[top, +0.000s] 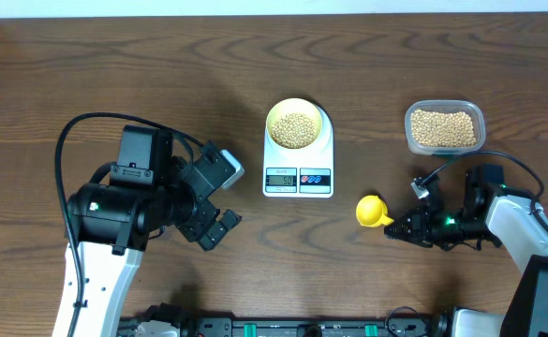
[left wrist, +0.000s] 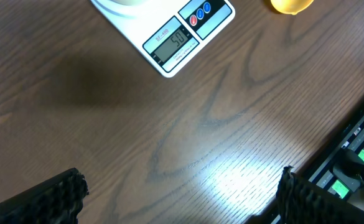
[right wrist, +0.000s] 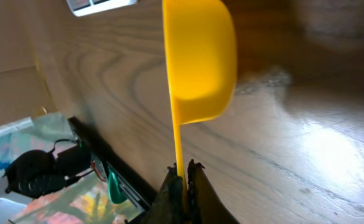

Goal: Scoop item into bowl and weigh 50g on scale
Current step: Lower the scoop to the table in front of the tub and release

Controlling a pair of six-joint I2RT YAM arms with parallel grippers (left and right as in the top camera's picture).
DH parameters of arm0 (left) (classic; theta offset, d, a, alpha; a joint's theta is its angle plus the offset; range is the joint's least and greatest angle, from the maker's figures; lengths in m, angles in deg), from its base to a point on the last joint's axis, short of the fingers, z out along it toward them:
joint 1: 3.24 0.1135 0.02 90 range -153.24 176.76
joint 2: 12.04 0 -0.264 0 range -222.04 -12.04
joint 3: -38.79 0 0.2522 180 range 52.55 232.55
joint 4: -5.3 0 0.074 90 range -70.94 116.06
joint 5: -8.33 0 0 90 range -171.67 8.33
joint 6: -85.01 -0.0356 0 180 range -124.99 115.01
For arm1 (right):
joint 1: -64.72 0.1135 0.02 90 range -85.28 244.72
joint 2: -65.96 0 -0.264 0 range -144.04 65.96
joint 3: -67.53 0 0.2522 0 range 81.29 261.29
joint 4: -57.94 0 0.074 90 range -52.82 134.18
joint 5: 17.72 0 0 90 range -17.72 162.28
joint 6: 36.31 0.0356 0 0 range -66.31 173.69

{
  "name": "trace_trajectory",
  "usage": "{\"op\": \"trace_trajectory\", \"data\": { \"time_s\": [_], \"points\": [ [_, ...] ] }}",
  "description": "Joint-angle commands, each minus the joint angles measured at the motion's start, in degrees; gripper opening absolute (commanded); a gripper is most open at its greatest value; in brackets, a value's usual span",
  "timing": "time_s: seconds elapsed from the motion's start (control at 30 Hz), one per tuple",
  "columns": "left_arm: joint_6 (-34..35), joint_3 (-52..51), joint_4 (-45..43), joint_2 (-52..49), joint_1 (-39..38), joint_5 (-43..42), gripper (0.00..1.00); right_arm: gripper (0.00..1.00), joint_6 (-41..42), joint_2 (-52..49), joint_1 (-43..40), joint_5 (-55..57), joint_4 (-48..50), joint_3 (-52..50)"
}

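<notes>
Wooden desk (top: 161,75) seen from above. A white scale (top: 298,161) is sitting at its middle, carrying a pale yellow bowl (top: 270,120) that is holding a heap of tan beans (top: 295,129). The display (left wrist: 172,42) is reading 50. Off to the right, well apart from the scale, a clear container (top: 445,103) is holding many more of the same beans. The right claw (top: 407,228) is clenching the thin handle of a yellow scoop (top: 372,211), whose cup is pointing toward the scale, near its lower right corner. The left claw (top: 232,195) is hanging over the desk left of the scale, released, fingers spread wide and gripping nothing
</notes>
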Motion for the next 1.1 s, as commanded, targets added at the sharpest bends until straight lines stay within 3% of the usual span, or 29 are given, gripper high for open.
{"op": "trace_trajectory", "data": {
  "time_s": [0.0, 0.13, 0.3, 0.5, 0.57, 0.87, 1.07],
  "points": [
    [-0.57, 0.70, 0.22, 0.26, 0.24, -0.92, 1.00, 0.08, 3.72, 0.09, -0.28, 4.83, 1.44, -0.48],
    [-0.57, 0.70, 0.22, 0.26, 0.24, -0.92, 1.00, 0.15, 4.98, 0.09, -0.28, 6.32, 3.13, -0.48],
    [-0.57, 0.70, 0.22, 0.26, 0.24, -0.90, 1.00, 0.35, 4.96, 0.09, -0.28, 6.78, 4.42, -0.48],
    [-0.57, 0.70, 0.22, 0.26, 0.24, -0.92, 1.00, 0.74, 4.98, 0.09, -0.28, 9.14, 4.72, -0.48],
    [-0.57, 0.70, 0.22, 0.26, 0.24, -0.92, 1.00, 0.99, 5.05, 0.09, -0.28, 10.67, 5.01, -0.48],
    [-0.57, 0.70, 0.22, 0.26, 0.24, -0.92, 1.00, 0.99, 25.18, 0.37, -0.28, 26.69, 13.35, 1.95],
    [-0.57, 0.70, 0.22, 0.26, 0.24, -0.90, 1.00, 0.99, 25.33, 2.05, 0.00, 33.16, 11.54, 10.05]
  ]
}}
